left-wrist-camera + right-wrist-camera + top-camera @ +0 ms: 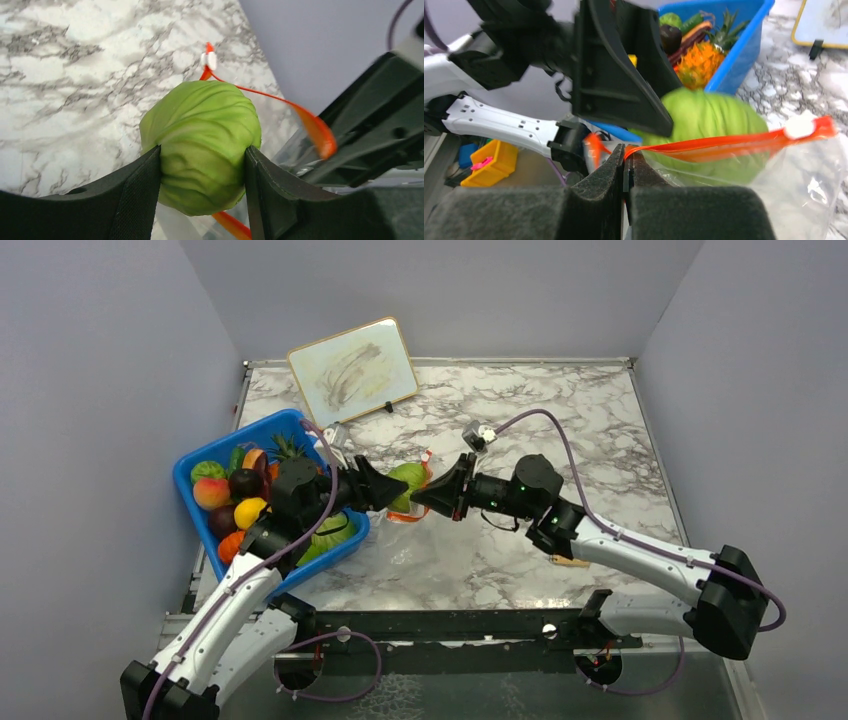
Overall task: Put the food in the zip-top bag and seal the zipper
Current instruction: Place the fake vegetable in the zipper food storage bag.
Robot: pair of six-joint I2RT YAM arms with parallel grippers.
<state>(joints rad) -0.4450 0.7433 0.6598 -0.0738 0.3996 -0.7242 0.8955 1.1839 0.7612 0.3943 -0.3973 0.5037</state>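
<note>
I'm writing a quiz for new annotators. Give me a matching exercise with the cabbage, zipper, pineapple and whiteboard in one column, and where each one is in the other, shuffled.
1. cabbage
2. zipper
3. pineapple
4. whiteboard

A. inside the blue tub
B. held by the left gripper
C. propped at the far side of the table
D. pinched in the shut right gripper

Pairs: 1-B, 2-D, 3-A, 4-C

One held cabbage [202,145], one bag [809,185], one tub [744,50], one whiteboard [352,370]
</note>
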